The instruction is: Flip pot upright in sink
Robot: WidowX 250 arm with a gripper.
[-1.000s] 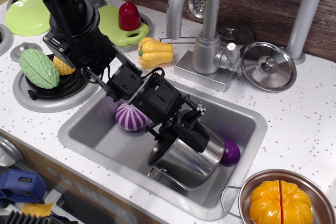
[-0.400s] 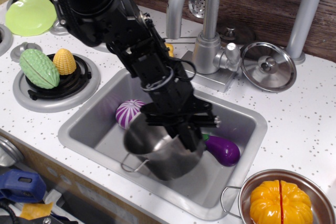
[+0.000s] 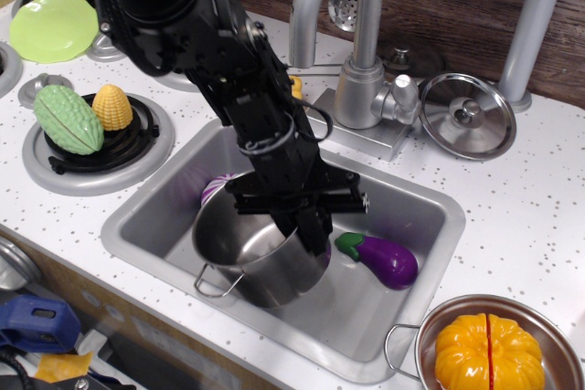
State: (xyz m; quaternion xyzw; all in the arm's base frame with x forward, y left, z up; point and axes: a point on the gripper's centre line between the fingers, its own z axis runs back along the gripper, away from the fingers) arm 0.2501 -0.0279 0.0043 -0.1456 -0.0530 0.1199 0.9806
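Note:
The shiny steel pot (image 3: pixel 249 253) stands nearly upright in the grey sink (image 3: pixel 413 212), its mouth facing up, a wire loop handle (image 3: pixel 218 282) at its front left. My black gripper (image 3: pixel 306 230) comes down from above and is shut on the pot's right rim. The black arm (image 3: pixel 196 29) reaches in from the upper left. A purple-and-white striped vegetable (image 3: pixel 215 188) lies behind the pot, mostly hidden by it.
A purple eggplant (image 3: pixel 385 258) lies in the sink right of the pot. The faucet (image 3: pixel 352 34) stands behind the sink, a steel lid (image 3: pixel 468 116) to its right. A steel bowl with an orange pumpkin (image 3: pixel 487 351) is at the front right. A green gourd (image 3: pixel 69 119) and corn (image 3: pixel 113 106) sit on the left burner.
The pot has turned from lying on its side with its mouth toward the front left to standing almost upright. The gripper rotated and moved left with it, uncovering the eggplant.

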